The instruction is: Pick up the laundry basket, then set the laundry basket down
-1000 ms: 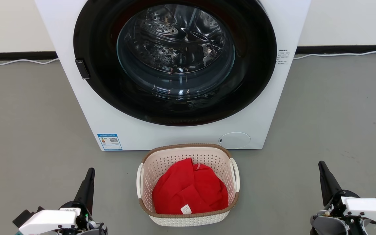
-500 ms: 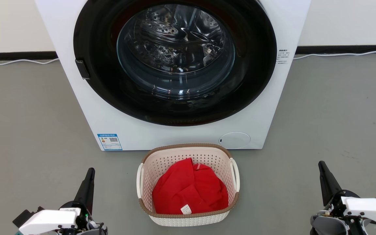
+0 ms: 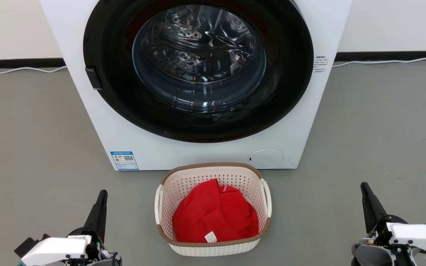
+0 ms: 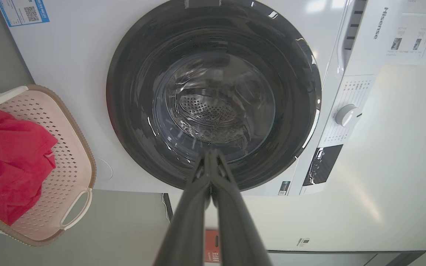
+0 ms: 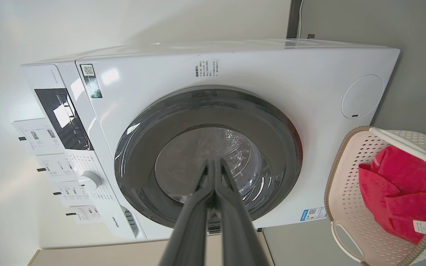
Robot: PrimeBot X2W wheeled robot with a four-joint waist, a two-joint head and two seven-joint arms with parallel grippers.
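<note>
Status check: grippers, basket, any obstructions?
Left gripper shut, empty. Right gripper shut, empty. Laundry basket on floor before washer, red cloth inside. No obstruction seen.

White front-loading washer [image 3: 205, 155] (dark-rimmed glass door [image 3: 198, 59]) on grey floor [image 3: 31, 147], thin white cable [image 3: 383, 62] behind

A laundry corner: front-loading washer [image 3: 198, 85] on bare grey floor [image 3: 31, 129] (cable [image 3: 13, 69] along the wall [image 3: 9, 26]).

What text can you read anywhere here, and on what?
"Hisense": on the white front-loading washing machine, upper front.
Blue QR-code label on its front: too small to read.
Black-print sticker near its right edge: too small.
Control panel print: blurred.
White tag on the red cloth in the cream perforated plastic basket: unreadable.
</note>
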